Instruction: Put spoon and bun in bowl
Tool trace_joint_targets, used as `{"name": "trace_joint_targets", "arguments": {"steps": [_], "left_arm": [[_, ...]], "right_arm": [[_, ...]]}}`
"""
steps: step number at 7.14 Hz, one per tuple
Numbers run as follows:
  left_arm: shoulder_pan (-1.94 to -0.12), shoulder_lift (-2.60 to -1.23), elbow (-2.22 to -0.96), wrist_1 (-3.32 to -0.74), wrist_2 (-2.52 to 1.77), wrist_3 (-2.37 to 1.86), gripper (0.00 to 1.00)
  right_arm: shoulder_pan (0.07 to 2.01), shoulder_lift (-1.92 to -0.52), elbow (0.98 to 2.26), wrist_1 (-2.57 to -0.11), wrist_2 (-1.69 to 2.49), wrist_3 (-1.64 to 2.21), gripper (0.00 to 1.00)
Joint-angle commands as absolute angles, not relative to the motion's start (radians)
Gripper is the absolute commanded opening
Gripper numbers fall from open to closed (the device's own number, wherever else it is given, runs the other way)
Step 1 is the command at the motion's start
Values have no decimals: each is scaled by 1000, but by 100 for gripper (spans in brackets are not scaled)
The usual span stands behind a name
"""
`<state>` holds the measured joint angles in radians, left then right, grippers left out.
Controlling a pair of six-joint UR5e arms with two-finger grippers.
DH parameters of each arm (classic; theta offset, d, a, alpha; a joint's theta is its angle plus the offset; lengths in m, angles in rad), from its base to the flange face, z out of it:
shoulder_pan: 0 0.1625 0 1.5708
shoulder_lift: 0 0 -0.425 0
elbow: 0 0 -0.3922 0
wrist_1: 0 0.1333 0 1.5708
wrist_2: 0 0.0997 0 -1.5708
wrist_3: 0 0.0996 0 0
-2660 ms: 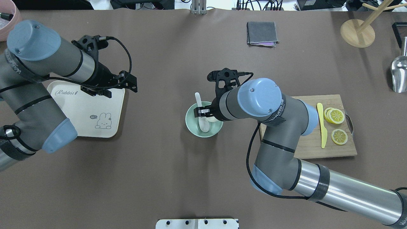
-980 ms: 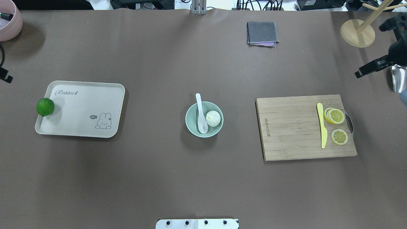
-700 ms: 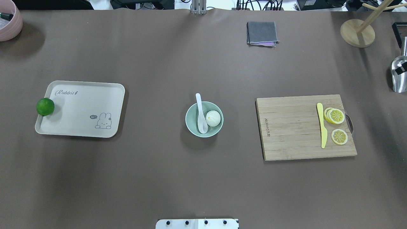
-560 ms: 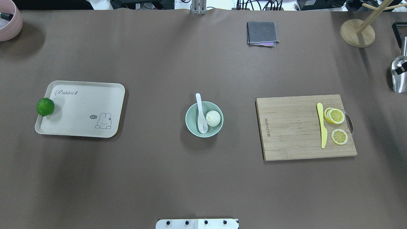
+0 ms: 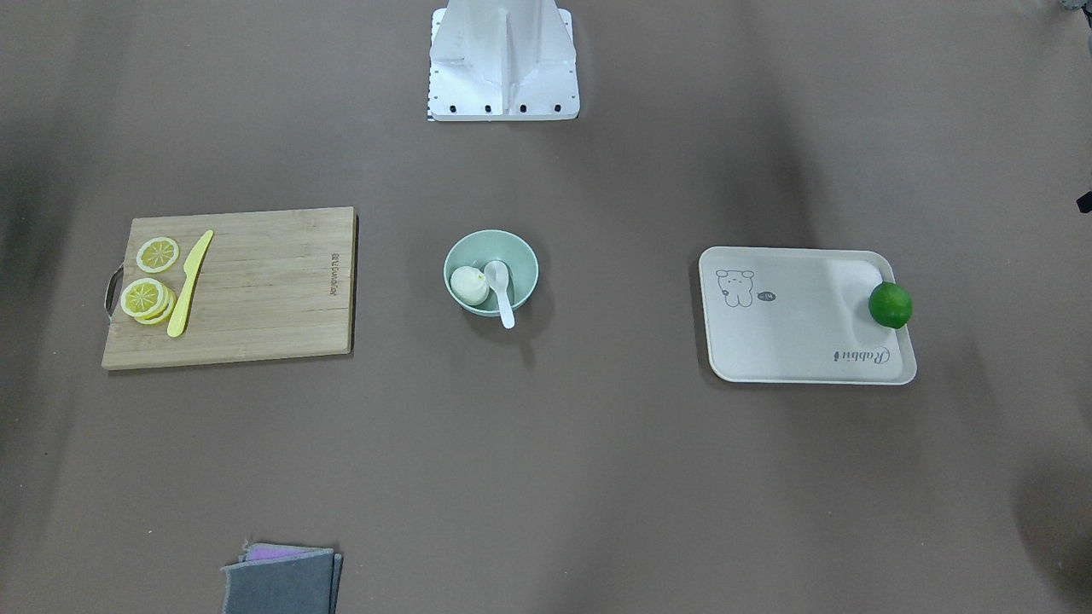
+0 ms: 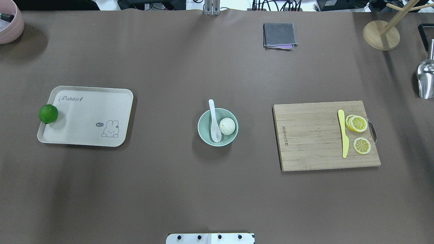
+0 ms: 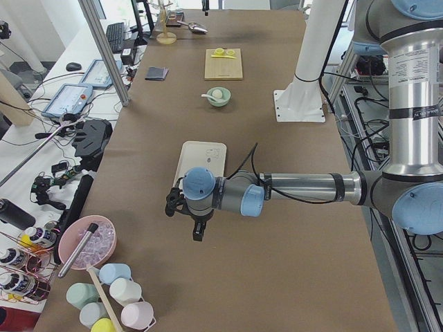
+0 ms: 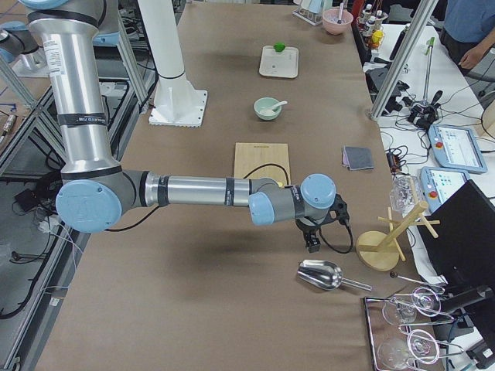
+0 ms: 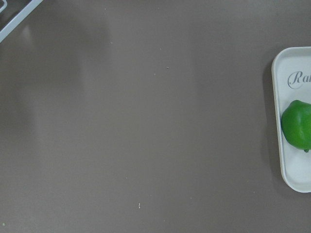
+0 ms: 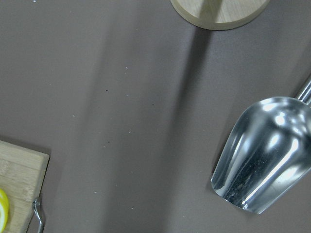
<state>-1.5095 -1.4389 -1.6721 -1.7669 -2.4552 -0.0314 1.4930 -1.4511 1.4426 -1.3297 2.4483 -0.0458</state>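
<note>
The pale mint-green bowl (image 6: 204, 134) stands at the table's middle. The white spoon (image 6: 213, 122) lies in it, scoop down inside and handle over the far rim. The white bun (image 6: 227, 126) sits in the bowl beside the spoon. They also show in the front view: bowl (image 5: 514, 254), spoon (image 5: 501, 287), bun (image 5: 468, 285). My left gripper (image 7: 197, 230) shows only in the exterior left view, beyond the tray's end. My right gripper (image 8: 313, 241) shows only in the exterior right view, near the metal scoop. I cannot tell whether either is open or shut.
A cream tray (image 6: 84, 134) with a green lime (image 6: 48, 114) lies left. A wooden cutting board (image 6: 305, 135) with a yellow knife (image 6: 344, 134) and lemon slices (image 6: 357, 123) lies right. A grey cloth (image 6: 279, 35), a wooden stand (image 6: 381, 35) and a metal scoop (image 6: 425, 79) are farther off.
Both arms have pulled away from the bowl and tray and left the overhead view. The bun now shows uncovered in the bowl. Bowl, spoon and bun have stayed put.
</note>
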Motion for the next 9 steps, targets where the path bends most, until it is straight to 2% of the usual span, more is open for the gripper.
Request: {"name": "trace_joint_targets", "arguments": {"steps": [1, 9], "left_arm": [[-1509, -1427, -1665, -1772, -2457, -34, 99], [-1534, -1404, -1690, -1766, -2448, -31, 99]], "right_arm": [[1542, -1483, 1463, -1324, 2453, -48, 100], [1537, -1499, 1483, -1319, 2445, -46, 100]]}}
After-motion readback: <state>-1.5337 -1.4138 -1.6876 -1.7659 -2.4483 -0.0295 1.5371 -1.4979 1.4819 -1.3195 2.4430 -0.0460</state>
